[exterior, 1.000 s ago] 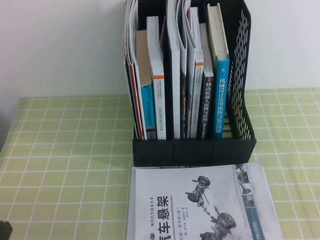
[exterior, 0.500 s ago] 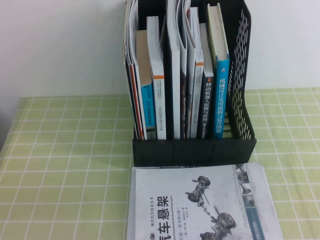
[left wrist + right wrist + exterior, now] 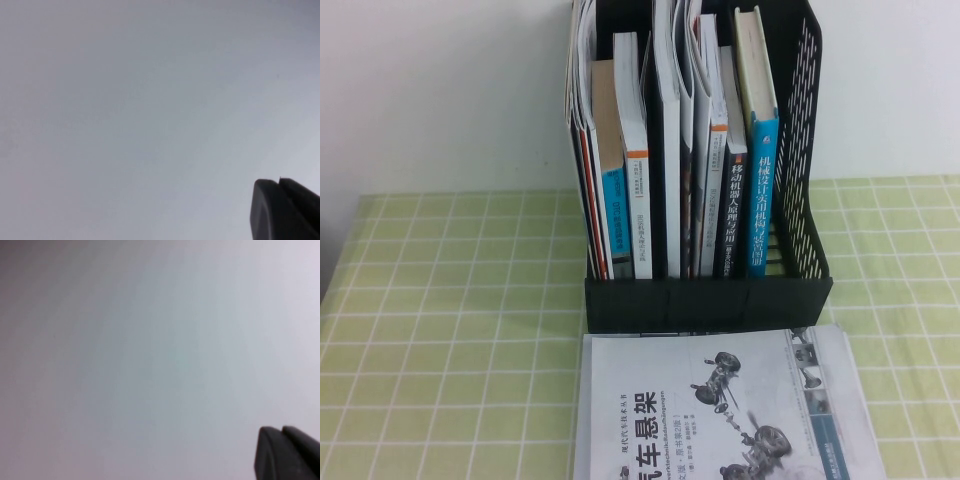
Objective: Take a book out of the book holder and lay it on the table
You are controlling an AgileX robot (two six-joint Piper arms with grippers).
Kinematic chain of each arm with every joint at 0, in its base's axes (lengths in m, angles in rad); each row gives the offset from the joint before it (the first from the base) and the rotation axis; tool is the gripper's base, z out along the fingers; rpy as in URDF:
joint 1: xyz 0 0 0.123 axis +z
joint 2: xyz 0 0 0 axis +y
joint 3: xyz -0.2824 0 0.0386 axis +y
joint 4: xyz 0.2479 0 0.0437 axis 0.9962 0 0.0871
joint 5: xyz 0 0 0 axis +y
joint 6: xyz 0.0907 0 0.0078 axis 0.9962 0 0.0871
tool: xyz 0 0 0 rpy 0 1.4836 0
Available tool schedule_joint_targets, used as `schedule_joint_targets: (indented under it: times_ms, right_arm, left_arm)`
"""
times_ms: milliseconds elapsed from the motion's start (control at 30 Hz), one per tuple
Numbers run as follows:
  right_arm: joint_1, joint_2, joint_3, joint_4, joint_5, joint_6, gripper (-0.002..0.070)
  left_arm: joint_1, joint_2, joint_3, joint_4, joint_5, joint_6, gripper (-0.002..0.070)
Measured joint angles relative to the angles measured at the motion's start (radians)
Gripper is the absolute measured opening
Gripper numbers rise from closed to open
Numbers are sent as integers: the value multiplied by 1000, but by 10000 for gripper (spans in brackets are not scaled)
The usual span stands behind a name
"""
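The book (image 3: 761, 170) is kept upright in the book holder (image 3: 720, 298), rightmost slot, spine outward for gripping. Right pincer (image 3: 287, 452) is pressed closed, aimed at blank wall; left pincer (image 3: 282, 210): closed too.

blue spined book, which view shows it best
The high view: the book stands upright at the right end of the book holder. Both wrist views show only blank pale surface and a dark corner of the left gripper or right gripper.
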Motion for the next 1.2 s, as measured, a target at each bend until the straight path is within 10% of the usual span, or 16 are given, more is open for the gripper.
schedule_joint_targets:
  times_ms: [400,733,900,1200]
  right_arm:
    - [0,536,-395,-40,740,-109,-2]
    - [26,676,-406,11,862,-213,-2]
    - [91,762,-388,240,937,-480,-2]
    - [151,865,-368,752,968,-1068,-1]
  left_arm:
    - [0,323,-308,12,599,150,-3]
    - [0,533,-309,-36,872,237,-3]
    - [0,587,-309,-210,845,406,-3]
    - [0,838,-401,-912,995,1186,-3]
